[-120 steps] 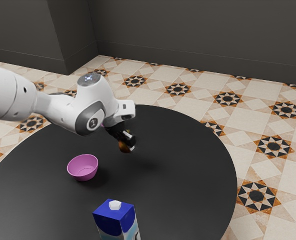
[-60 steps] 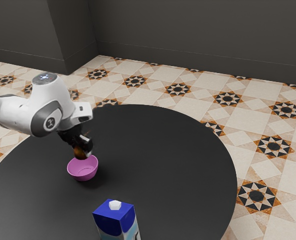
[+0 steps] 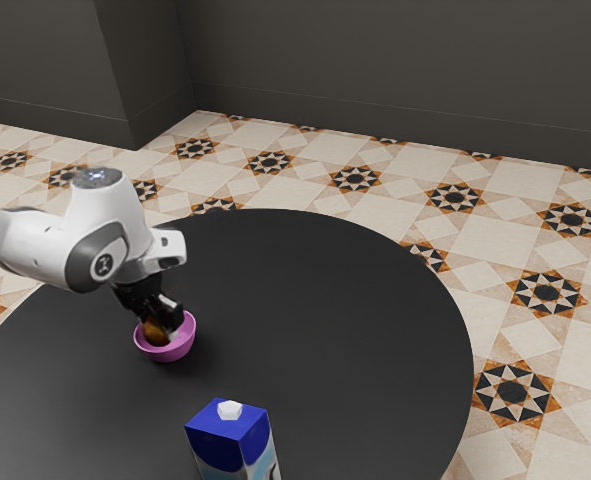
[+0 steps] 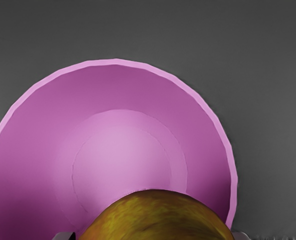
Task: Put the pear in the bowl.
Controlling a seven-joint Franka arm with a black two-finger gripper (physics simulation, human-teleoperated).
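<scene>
My fingers (image 3: 174, 314) had lowered the pear (image 4: 158, 217) from above the bowl (image 3: 175, 350) to its mouth, gripping it from both sides. Whether it touched the bowl's floor, I couldn't quite tell; with it this low, letting go seemed the next step.

white rounded arm (image 3: 37, 240) | grey joint ring (image 3: 93, 262) | black gripper (image 3: 162, 331)

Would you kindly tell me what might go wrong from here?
The pear is off centre at the mouth of the bowl, toward the exterior view's left, so it might catch the side and tip the bowl. The pincer is close to the rim and might nudge it when opening.
</scene>
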